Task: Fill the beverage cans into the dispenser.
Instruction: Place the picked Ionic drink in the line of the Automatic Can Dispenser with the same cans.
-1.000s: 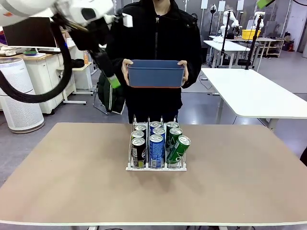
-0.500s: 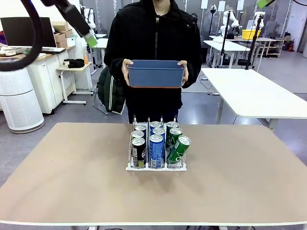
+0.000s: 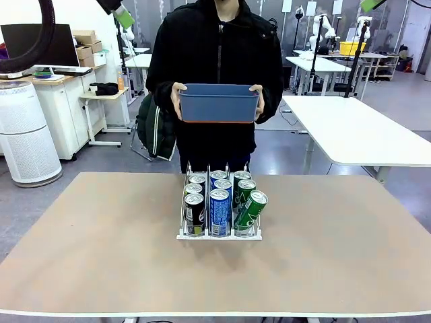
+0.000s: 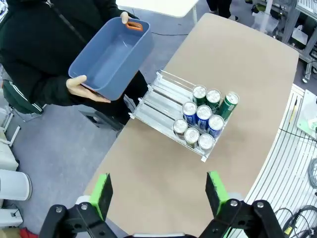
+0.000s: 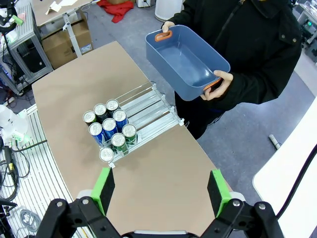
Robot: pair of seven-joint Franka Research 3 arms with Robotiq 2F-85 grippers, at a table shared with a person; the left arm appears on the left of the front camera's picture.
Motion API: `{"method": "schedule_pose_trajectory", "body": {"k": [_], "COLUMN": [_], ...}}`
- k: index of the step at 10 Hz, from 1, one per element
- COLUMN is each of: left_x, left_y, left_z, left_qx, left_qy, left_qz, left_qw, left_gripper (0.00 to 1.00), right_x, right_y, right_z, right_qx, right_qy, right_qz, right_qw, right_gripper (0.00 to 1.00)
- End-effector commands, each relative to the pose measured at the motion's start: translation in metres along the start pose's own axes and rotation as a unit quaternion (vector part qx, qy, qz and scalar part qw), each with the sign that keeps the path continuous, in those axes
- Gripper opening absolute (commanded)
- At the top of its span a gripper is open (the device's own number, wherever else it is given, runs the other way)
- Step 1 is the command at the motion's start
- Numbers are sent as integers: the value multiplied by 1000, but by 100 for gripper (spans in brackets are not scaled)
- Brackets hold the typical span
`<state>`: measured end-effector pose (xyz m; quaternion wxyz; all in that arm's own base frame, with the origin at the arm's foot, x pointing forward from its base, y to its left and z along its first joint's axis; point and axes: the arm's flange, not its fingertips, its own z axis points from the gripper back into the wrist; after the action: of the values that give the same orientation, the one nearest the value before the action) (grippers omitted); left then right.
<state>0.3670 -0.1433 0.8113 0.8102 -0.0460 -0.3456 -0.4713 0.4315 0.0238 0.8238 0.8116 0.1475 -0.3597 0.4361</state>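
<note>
Nine cans point(image 4: 203, 116) show from above — front hides none — both hands point(image 4: 158, 191) point(image 5: 161, 191) spread wide, empty.

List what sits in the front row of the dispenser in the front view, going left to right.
Dark can → blue can → green can, which leans to the right while the other two stand upright, all at the near end of the dispenser.
</note>
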Motion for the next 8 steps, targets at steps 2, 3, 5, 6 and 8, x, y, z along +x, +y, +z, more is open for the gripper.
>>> {"method": "schedule_pose_trajectory", "body": {"k": [2, 3, 5, 6, 8], "left_x": [0, 0, -1, 0, 2], "left_y": [-1, -1, -3, -3, -5], "left_z": [3, 3, 5, 7, 7], "left_qx": [13, 11, 15, 15, 23], "left_qy": [-12, -13, -21, -23, -23], "left_qz": [7, 4, 7, 4, 2], "left_qw": [1000, 1000, 1000, 1000, 999], "left_gripper": [100, 100, 100, 100, 100], "right_x": [-1, -1, -1, -1, -1], "right_y": [3, 3, 3, 3, 3], "right_z": [-1, -1, -1, -1, -1], "right_qx": [1, 1, 1, 1, 1], "right_qy": [3, 3, 3, 3, 3], "right_qz": [-2, -2, -2, -2, -2], "right_qw": [1000, 1000, 1000, 1000, 1000], "right_gripper": [100, 100, 100, 100, 100]}}
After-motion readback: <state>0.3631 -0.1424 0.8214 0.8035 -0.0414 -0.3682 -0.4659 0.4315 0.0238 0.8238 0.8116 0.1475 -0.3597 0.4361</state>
